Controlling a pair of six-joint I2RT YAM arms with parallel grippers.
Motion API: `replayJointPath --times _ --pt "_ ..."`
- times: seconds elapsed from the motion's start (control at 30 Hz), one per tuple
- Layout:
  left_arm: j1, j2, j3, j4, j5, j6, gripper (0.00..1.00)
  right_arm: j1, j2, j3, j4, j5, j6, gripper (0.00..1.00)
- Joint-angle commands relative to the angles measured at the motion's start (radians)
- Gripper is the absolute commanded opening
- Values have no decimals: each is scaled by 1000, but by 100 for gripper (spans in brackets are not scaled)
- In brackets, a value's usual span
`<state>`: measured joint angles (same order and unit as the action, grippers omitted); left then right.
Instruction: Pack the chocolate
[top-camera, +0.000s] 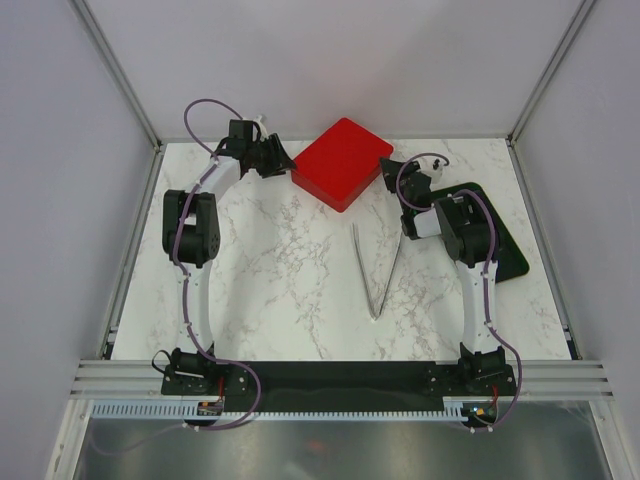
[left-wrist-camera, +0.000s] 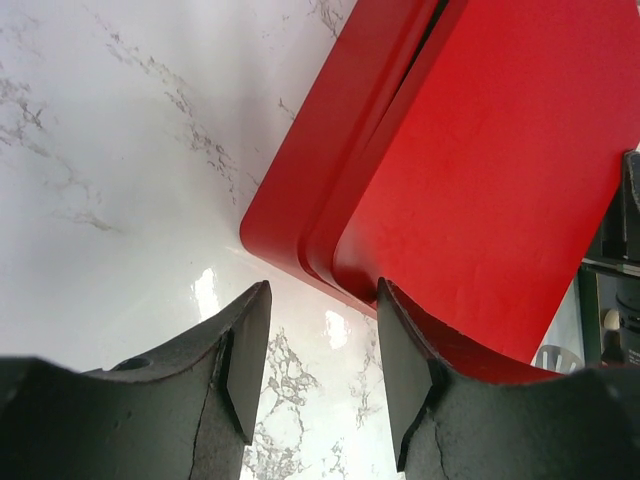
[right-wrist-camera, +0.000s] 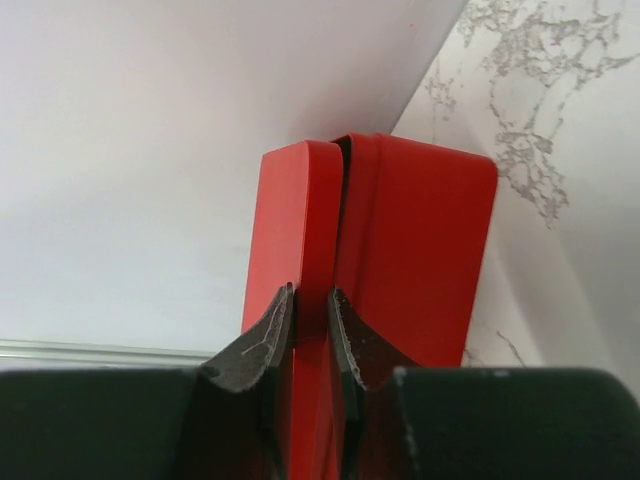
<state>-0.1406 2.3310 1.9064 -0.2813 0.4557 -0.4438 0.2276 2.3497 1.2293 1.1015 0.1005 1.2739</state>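
No chocolate shows in any view. A closed red box (top-camera: 340, 163) sits at the back middle of the table. My left gripper (top-camera: 283, 160) is open and empty at the box's left corner; in the left wrist view (left-wrist-camera: 320, 300) only marble lies between its fingers, and the right finger reaches the box edge (left-wrist-camera: 500, 170). My right gripper (top-camera: 392, 172) is at the box's right corner. In the right wrist view (right-wrist-camera: 310, 295) its fingers are pinched on the rim of the red lid (right-wrist-camera: 295, 220), beside the base (right-wrist-camera: 420, 240).
Long metal tweezers (top-camera: 375, 270) lie open on the marble in the middle. A black tray (top-camera: 508, 248) lies at the right under my right arm. White walls stand close behind the box.
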Motion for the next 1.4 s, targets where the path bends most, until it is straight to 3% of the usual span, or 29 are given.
replayJointPath --times 0.0,0.4,0.67,0.93,1.37 --pt "4 22 42 21 14 22 54 0 -46 -27 -35 11 -71 3" --pt "4 54 42 13 26 2 53 -47 28 133 -138 -132 -139 25" --pt "4 54 36 13 24 -1 52 -56 51 193 -192 -153 -156 32" --pt "3 50 25 13 24 -4 52 -56 54 268 -325 -165 -214 53" --pt "1 62 34 21 44 -15 52 -57 88 361 -462 -113 -248 55"
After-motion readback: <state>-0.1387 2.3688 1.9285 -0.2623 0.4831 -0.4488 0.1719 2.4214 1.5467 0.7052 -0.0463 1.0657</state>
